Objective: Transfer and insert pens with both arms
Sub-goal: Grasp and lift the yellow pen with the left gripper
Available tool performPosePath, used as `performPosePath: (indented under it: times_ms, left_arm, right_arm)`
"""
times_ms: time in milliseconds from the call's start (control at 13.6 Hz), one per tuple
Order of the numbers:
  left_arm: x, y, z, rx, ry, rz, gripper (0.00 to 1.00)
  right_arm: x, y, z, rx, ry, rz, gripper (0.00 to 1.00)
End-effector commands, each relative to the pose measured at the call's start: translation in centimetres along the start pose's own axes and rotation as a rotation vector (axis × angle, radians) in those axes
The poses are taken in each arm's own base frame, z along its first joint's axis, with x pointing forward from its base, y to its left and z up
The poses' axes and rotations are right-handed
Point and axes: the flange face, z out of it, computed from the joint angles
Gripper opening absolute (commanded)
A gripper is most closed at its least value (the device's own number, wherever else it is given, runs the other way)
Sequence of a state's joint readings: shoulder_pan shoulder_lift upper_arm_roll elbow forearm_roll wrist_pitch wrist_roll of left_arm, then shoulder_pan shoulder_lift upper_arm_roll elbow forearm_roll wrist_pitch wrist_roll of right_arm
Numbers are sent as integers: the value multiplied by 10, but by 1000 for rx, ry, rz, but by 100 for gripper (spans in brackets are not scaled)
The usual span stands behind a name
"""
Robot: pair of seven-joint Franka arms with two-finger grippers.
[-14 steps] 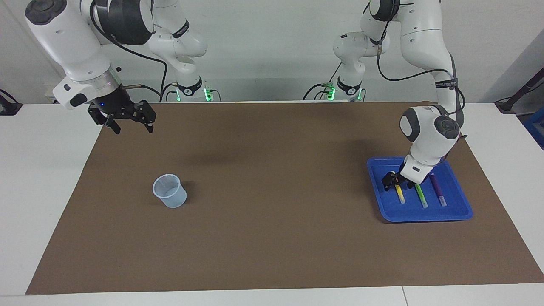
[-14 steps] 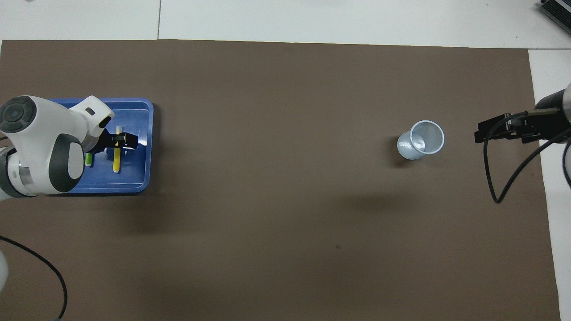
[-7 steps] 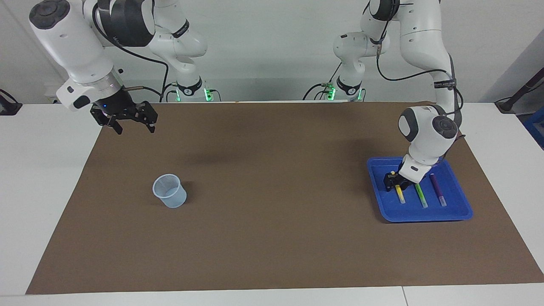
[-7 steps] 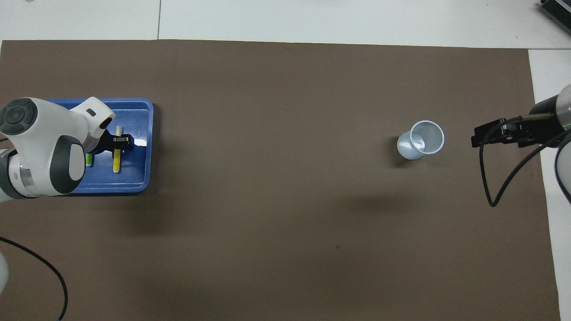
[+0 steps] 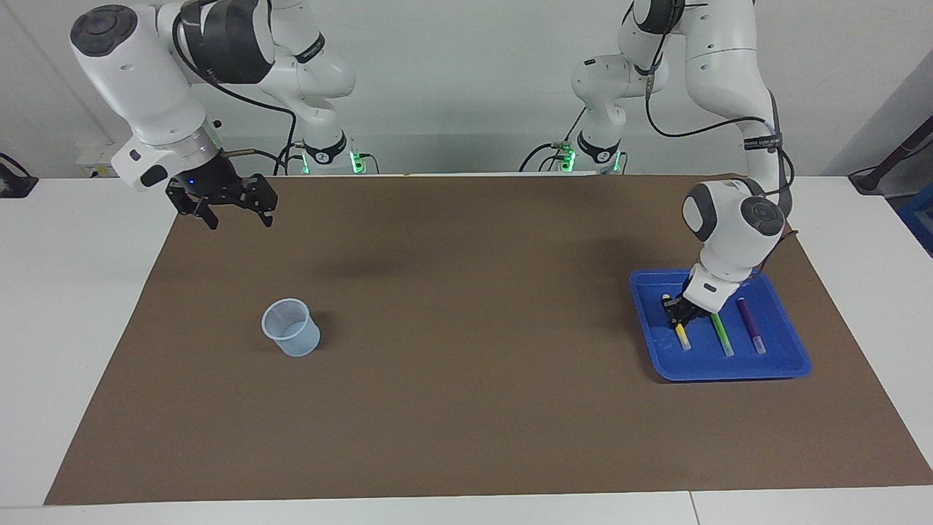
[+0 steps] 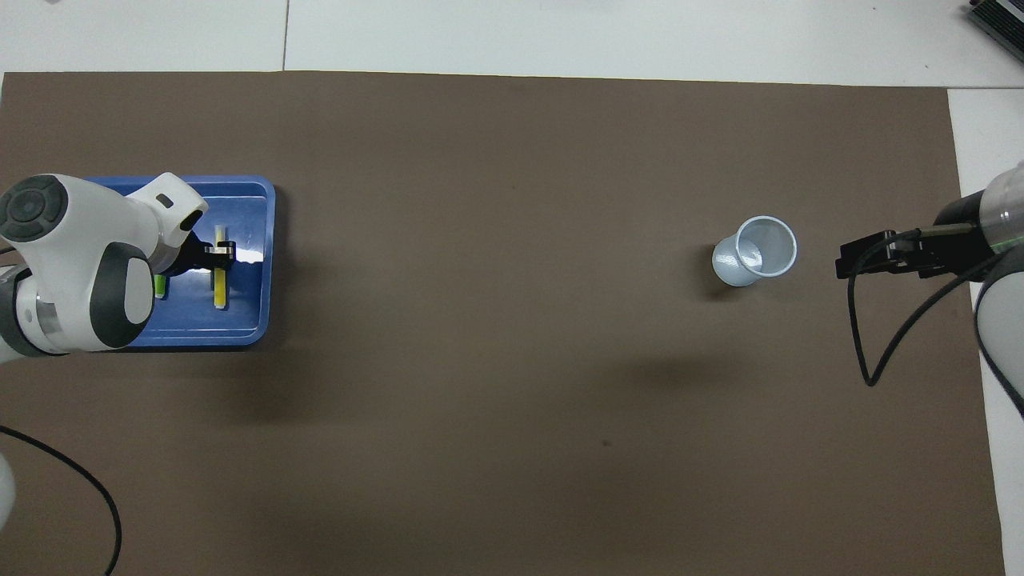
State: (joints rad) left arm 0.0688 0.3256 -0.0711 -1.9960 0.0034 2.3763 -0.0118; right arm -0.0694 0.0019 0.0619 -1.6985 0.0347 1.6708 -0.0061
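Observation:
Three pens lie side by side in a blue tray (image 5: pixel 729 370) at the left arm's end of the table: yellow (image 5: pixel 683 336), bright green (image 5: pixel 722 335) and purple (image 5: pixel 751 332). My left gripper (image 5: pixel 677 311) is down in the tray and shut on the yellow pen near its middle. In the overhead view the left gripper (image 6: pixel 218 253) grips the yellow pen (image 6: pixel 219 293). The green pen (image 6: pixel 160 286) shows partly there, and the purple one is hidden under the arm. My right gripper (image 5: pixel 240 222) is open and empty, up over the mat's corner near its own base.
A pale translucent cup (image 5: pixel 291 328) stands upright on the brown mat (image 5: pixel 466 364) toward the right arm's end, also in the overhead view (image 6: pixel 756 252). The right gripper (image 6: pixel 846 264) hangs beside it with a black cable (image 6: pixel 868 352) looping down.
The left gripper's fingers have closed on the yellow pen, which shifted slightly sideways. The right gripper has drifted a little inward over the mat, toward the cup.

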Motion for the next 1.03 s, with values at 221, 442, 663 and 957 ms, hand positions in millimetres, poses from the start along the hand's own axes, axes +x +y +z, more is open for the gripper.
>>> performPosePath:
  times_ms: [221, 442, 663, 957]
  left_arm:
    - [23, -7, -39, -79, -78, -78, 0]
    - [25, -2, -56, -144, -101, -209, 0]
    - [24, 19, -81, -214, -118, -419, 0]
    - [21, 62, -103, -332, -169, -725, 0]
  right_arm:
    - [-11, -1, 4, -24, 9, -35, 100]
    - [-11, -1, 5, -19, 11, -41, 100]
    - [-15, -2, 8, -12, -3, -38, 100]
    - [-18, -3, 11, 55, -14, -99, 100]
